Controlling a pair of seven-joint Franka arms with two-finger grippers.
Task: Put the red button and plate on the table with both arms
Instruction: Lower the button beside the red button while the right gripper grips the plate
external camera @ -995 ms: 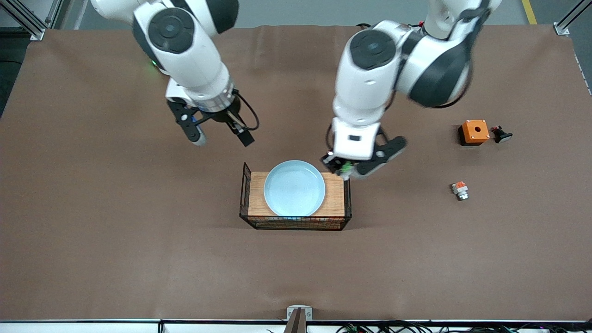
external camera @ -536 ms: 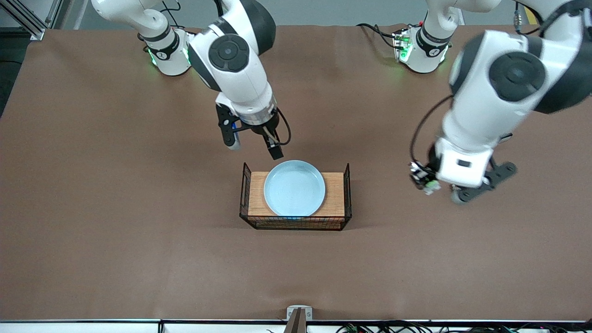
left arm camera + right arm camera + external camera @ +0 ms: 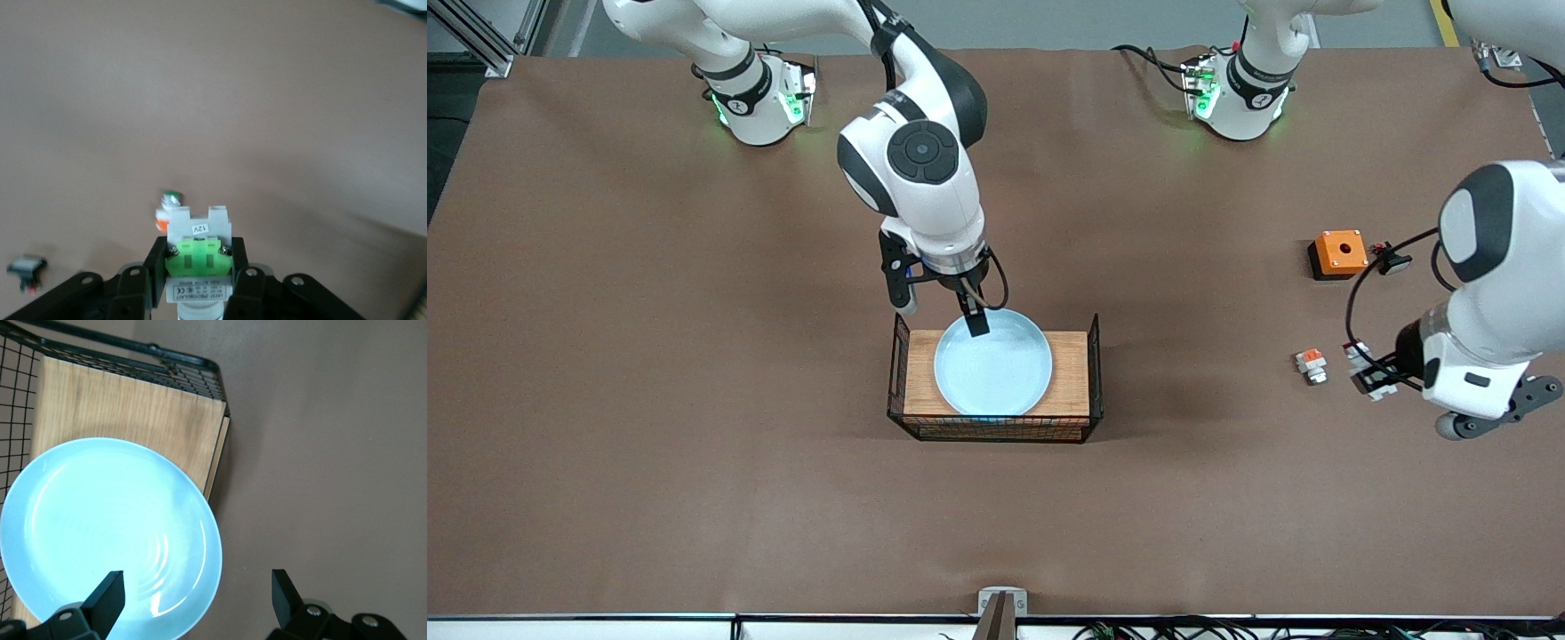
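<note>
Right gripper (image 3: 940, 313) wide open straddling plate (image 3: 993, 363) rim, centre frame; left gripper (image 3: 1371, 382) clamping red button (image 3: 1368, 372), right edge; plate not yet gripped.

Left gripper (image 3: 199, 267) clamped tight and lowered; right gripper (image 3: 941, 307) spread wide, lowered.

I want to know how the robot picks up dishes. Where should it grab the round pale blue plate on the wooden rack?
Probably by the round pale blue plate's raised rim, coming down from above at the edge toward the robots' bases. The plate lies flat on the wood-topped wire rack, so only its thin rim fits between jaws. The right gripper hangs open there.
</note>
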